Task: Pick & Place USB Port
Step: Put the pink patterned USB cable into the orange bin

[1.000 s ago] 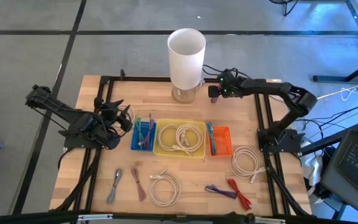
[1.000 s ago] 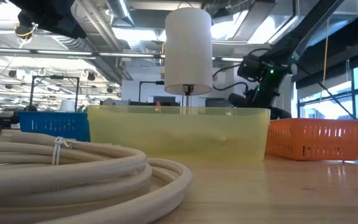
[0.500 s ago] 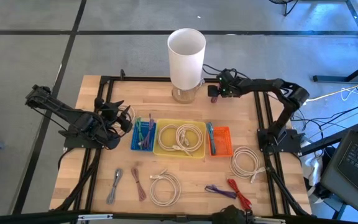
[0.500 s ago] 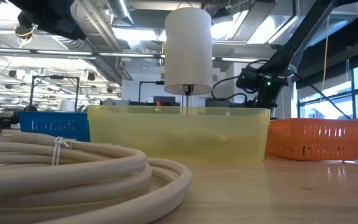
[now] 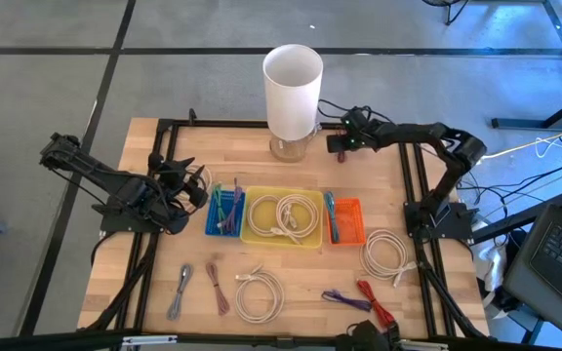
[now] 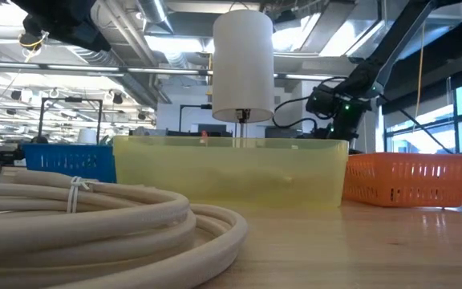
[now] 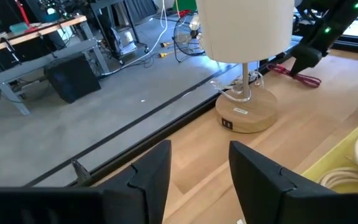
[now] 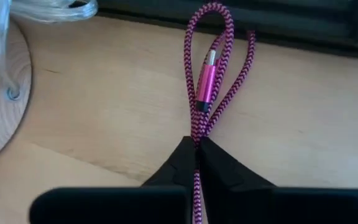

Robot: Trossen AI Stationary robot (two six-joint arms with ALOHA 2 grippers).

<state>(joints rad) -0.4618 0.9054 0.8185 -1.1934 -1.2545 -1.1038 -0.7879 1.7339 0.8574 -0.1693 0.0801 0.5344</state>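
A magenta braided USB cable [image 8: 221, 37] with a pink plug [image 8: 205, 82] lies looped on the wood at the table's far edge, right of the lamp base [image 7: 247, 115]. My right gripper [image 8: 197, 144] is down at it, shut on the cable; the high view shows that gripper [image 5: 334, 146] beside the white lamp [image 5: 293, 83]. The cable [image 7: 303, 78] also appears in the left wrist view. My left gripper [image 7: 197, 168] waits open over the table's left side [image 5: 199, 185], touching nothing. My right gripper pinches the braided cable between its two fingertips where the loop's strands come together [image 8: 197, 132], just behind the pink plug. The fingers come from above, slanting down toward the far edge. The loop and plug lie flat on the wood ahead of the fingers.
A blue bin [image 5: 224, 212], a yellow bin [image 5: 283, 217] with white cable coils and an orange bin [image 5: 345, 220] stand in a row mid-table. Loose cables lie near the front edge: white coils [image 5: 260, 294], [image 5: 388, 255], and red and purple ones [image 5: 364, 297]. A black frame rail [image 8: 291, 25] runs just beyond the cable.
My right gripper has sunk a little toward the table beside the lamp base, and its arm has swung slightly. The left arm has kept still.
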